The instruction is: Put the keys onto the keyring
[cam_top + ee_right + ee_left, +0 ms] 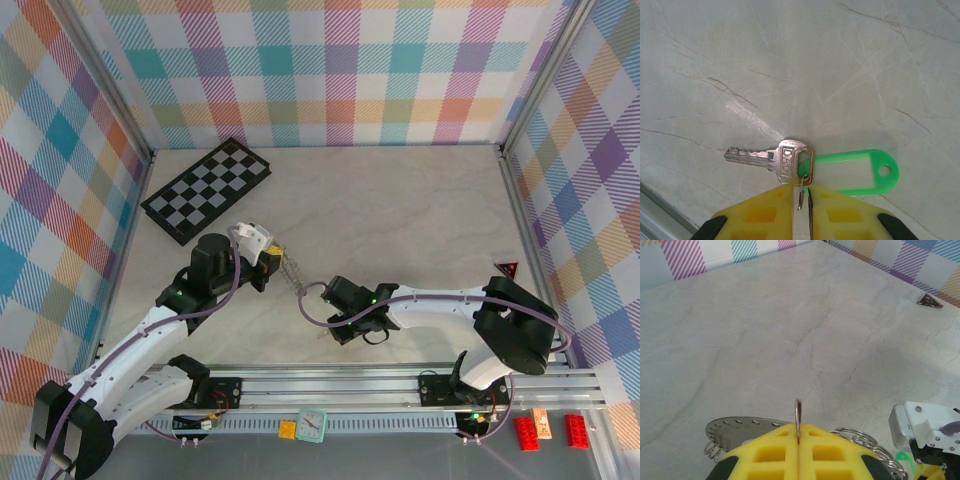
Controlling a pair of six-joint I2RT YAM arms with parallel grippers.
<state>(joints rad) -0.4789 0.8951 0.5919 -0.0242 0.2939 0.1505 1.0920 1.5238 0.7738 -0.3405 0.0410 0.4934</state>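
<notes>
Key (771, 159) found flat on table (790, 60), just ahead of right pincer (801, 192), green tag (855, 172) touching it. Lies crosswise to the pads (765, 215): blade out to the pincer's left, tag out to its right, both joined at a small wire loop (801, 199) sitting in the narrow slit between the pads. Cannot tell whether gripped or loose.

Keyring (293, 270) found ahead and to the left of right pincer, near. Held by left pincer (798, 427), pads pressed together on its thin wire, edge-on and upright.

Nearer arm for the key, by judgement: right. Probably calls for carrying the loop leftward to meet the ring wire.
</notes>
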